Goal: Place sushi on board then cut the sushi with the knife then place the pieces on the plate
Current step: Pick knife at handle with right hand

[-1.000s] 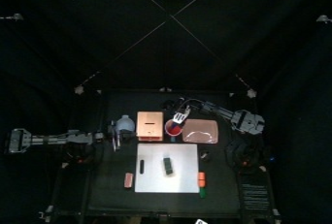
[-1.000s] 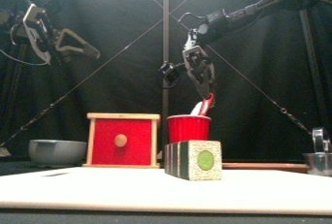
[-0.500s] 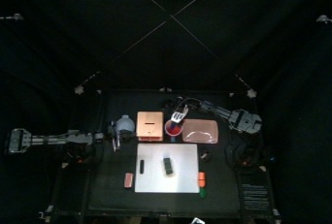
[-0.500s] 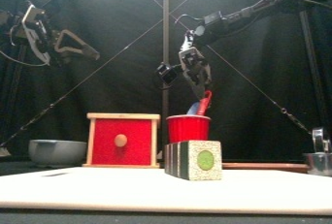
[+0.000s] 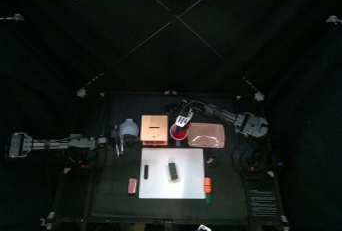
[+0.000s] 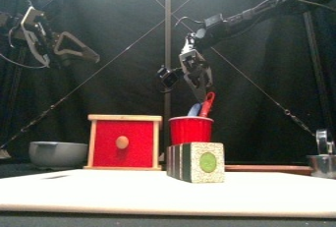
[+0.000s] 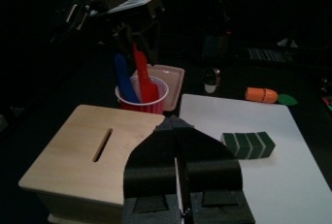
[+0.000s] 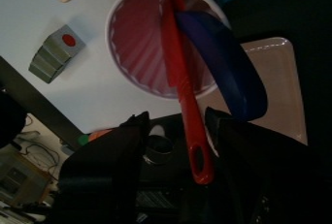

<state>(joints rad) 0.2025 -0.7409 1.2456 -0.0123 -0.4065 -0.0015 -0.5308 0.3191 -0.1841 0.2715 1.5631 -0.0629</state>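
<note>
Raised red knife further out of red cup
Clenched on it with right gripper, cutting next; found left gripper closed, empty, near table's left edge, sushi roll whole at white board's centre

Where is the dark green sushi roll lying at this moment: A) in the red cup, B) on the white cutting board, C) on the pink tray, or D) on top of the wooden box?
B: the sushi roll lies on the white cutting board, near its middle.
</note>
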